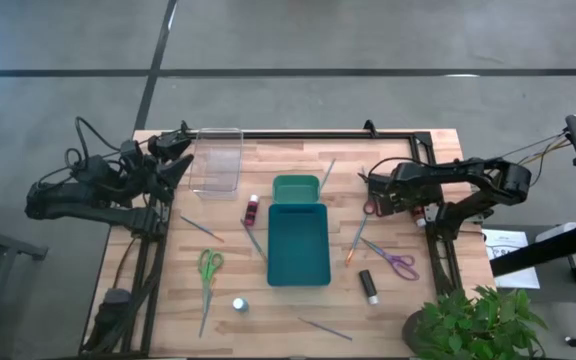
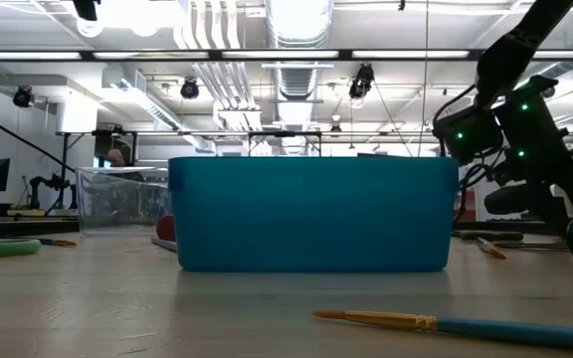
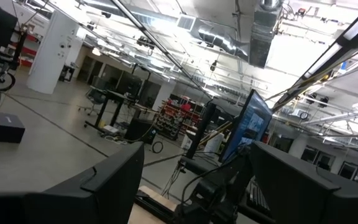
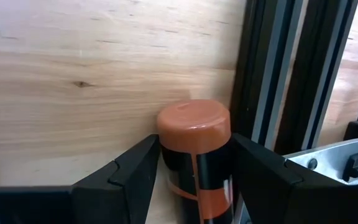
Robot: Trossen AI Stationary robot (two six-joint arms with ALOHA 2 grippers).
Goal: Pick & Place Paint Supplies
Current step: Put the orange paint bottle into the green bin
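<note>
My right gripper [image 4: 194,171] is shut on an orange paint bottle [image 4: 197,174] with black bands, close above the table beside the black rail at its right edge [image 1: 420,212]. My left gripper [image 3: 194,180] waits open at the far left corner [image 1: 173,165], tipped up toward the room. A dark red bottle [image 1: 253,209], a black bottle [image 1: 368,286], green scissors [image 1: 209,268], purple scissors [image 1: 398,263] and thin brushes [image 1: 358,236] lie flat on the table, and a white-capped bottle stands upright. My right gripper pinches the bottle's black-banded body [image 4: 182,167] just behind the orange base, one finger [image 4: 135,171] on each side. The fingers slant steeply down and lie along the bottle, so the orange base sticks out past the fingertips. The fingers hide the bottle's other end.
A teal tray [image 1: 320,268] stands mid-table with a smaller teal piece [image 1: 296,187] at its far end. A clear plastic box [image 1: 216,160] sits at the far left near my left gripper. A potted plant [image 1: 473,325] stands at the near right corner. A brush [image 2: 446,324] lies near the low camera.
</note>
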